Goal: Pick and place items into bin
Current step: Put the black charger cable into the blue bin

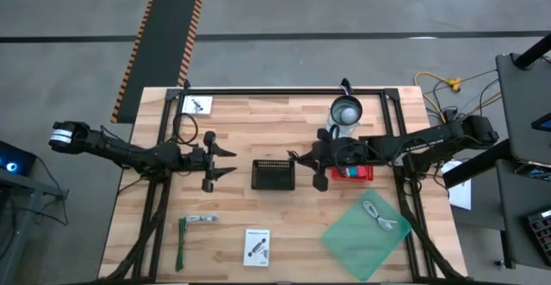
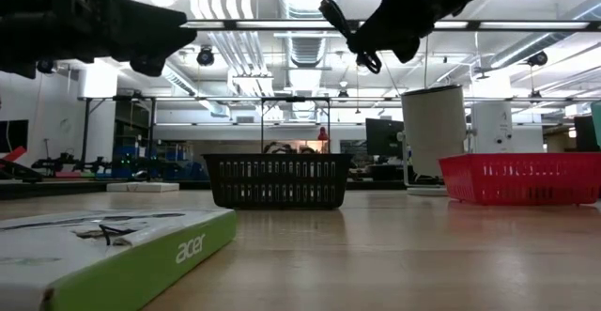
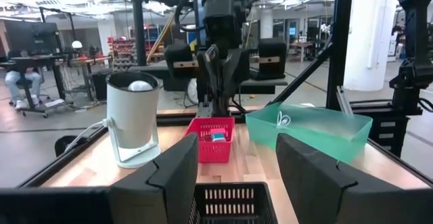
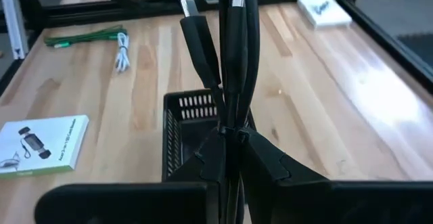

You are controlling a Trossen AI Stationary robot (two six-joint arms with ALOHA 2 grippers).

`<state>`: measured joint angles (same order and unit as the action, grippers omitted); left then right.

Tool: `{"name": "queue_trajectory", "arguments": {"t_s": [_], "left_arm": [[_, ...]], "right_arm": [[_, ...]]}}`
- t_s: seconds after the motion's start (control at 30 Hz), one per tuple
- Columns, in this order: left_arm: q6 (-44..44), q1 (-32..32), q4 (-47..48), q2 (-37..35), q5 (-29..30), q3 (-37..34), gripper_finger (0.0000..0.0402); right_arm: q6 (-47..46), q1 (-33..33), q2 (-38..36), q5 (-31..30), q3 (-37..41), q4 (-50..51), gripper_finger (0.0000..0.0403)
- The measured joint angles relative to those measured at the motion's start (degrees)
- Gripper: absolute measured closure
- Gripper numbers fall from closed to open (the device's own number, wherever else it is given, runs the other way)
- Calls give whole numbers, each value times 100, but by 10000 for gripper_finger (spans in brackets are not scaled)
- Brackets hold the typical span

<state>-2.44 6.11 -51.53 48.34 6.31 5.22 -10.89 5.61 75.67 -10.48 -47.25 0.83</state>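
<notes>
wooden surface [image 1: 284, 225] under workshop lights carries a black basket [image 1: 274, 174] at its middle. the step in hand looks like carrying: the right gripper [image 4: 226, 132] is clamped together on a bundle of dark cable [image 4: 233, 48], hanging just beside and above the basket. next it needs to centre over the basket, then part. the left gripper [image 3: 237, 166] waits on the basket's other side, fingers apart, holding nothing.
</notes>
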Motion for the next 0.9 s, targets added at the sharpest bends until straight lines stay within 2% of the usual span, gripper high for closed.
{"name": "queue_trajectory", "arguments": {"t_s": [0.9], "left_arm": [[-144,-2,-29,150,0,1,219]], "right_arm": [[-2663,100,25,22,-1417,3637,380]]}}
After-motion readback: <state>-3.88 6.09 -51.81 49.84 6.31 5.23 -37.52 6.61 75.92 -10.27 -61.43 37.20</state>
